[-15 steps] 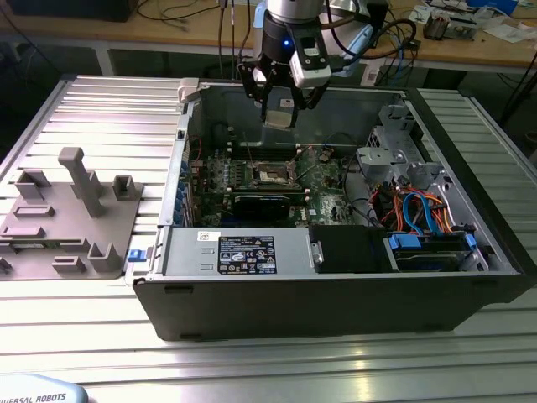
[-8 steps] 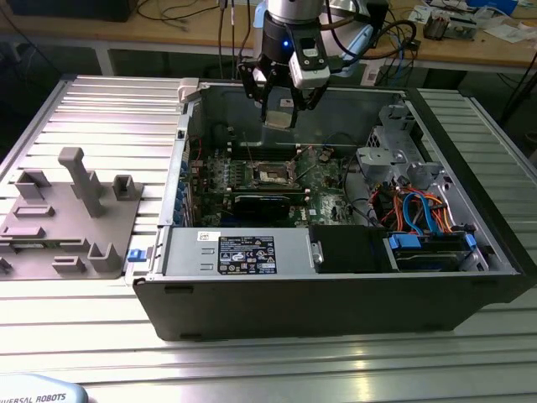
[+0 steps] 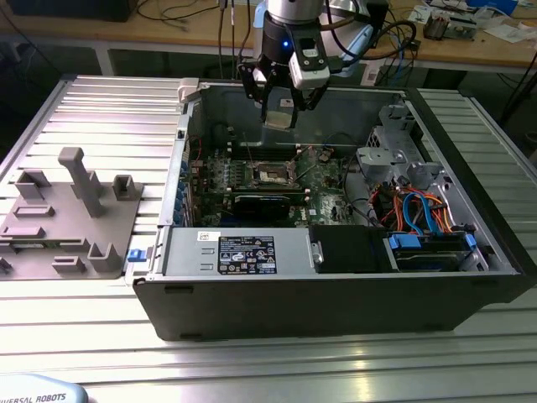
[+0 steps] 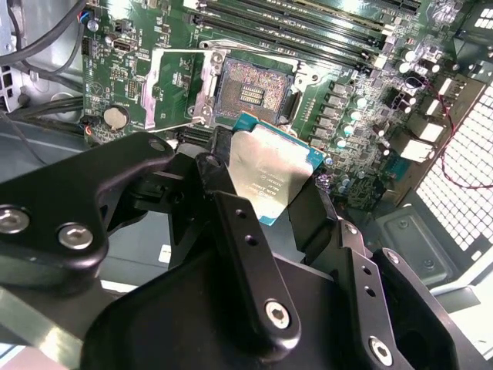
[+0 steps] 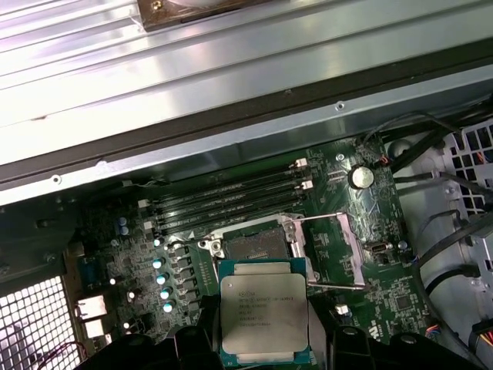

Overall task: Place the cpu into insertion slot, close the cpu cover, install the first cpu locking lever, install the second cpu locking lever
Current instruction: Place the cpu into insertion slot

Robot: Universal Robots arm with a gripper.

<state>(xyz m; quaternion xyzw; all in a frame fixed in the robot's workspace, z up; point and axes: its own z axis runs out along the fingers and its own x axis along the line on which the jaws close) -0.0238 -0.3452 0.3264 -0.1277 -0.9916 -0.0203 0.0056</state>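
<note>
"How far along was the job?"

"Barely begun, it seemed. The insertion slot [image 5: 254, 247] lay bare, the cpu cover [image 5: 344, 243] stood swung open beside it, and the locking levers [image 5: 335, 287] looked unlatched. All four steps remained."

"And the chip?"

"The gripper [image 3: 279, 107], in the upper middle of the exterior view, was clamped on the cpu [image 5: 264, 312] by its edges. It hung above the board, near the slot but apart from it."

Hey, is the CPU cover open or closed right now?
Open. The cpu cover lies flipped back beside the insertion slot, whose pin bed is bare; the gripper holds the cpu clear of it.
</note>
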